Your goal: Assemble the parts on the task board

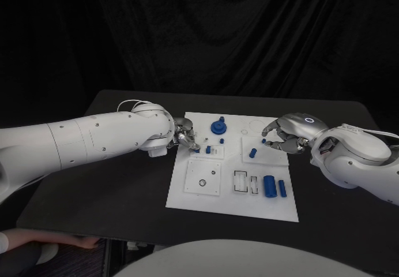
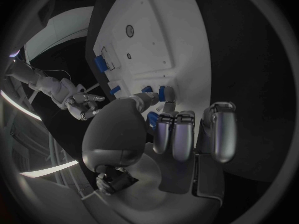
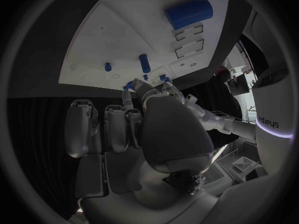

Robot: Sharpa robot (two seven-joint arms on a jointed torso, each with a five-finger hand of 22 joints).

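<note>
The left hand (image 1: pixel 184 137) hovers at the board's (image 1: pixel 199 199) left edge, fingers curled towards a small upright blue peg (image 1: pixel 208 149) just beside its fingertips; whether it pinches anything I cannot tell. The right hand (image 1: pixel 282 138), fingers loosely apart, holds nothing near the board's right edge, farther from that peg.

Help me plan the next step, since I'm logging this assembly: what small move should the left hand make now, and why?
Probably lower the left hand slightly toward the small blue peg on the white task board. Its fingers hover at the board's left edge beside that peg; whether they hold anything is unclear. The right hand hovers over the board's far right.
</note>
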